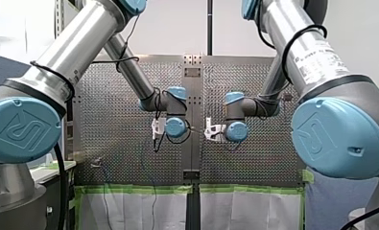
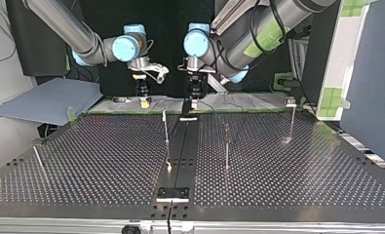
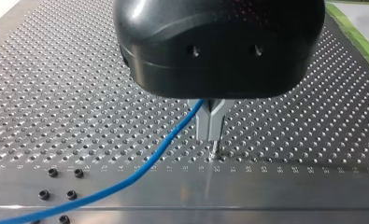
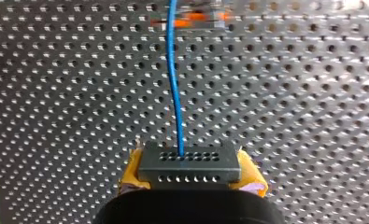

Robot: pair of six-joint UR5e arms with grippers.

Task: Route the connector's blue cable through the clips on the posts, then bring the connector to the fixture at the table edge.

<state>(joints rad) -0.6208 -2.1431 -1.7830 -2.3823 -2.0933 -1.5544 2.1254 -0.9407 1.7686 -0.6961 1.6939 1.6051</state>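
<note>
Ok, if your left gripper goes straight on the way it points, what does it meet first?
The metal post by the smooth strip: my left gripper points down at it, tips close to it. The blue cable runs off sideways, out of that line. The gap is hard to judge.

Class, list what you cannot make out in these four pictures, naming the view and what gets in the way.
The clips on the posts: top view, too small to see.
The blue cable: left wrist view, its far end runs off the edge.
The orange-and-clear thing where the cable leads: right wrist view, blurred, cut by the edge.
My left claw and my right claw: front view, hidden behind their wrists.
</note>
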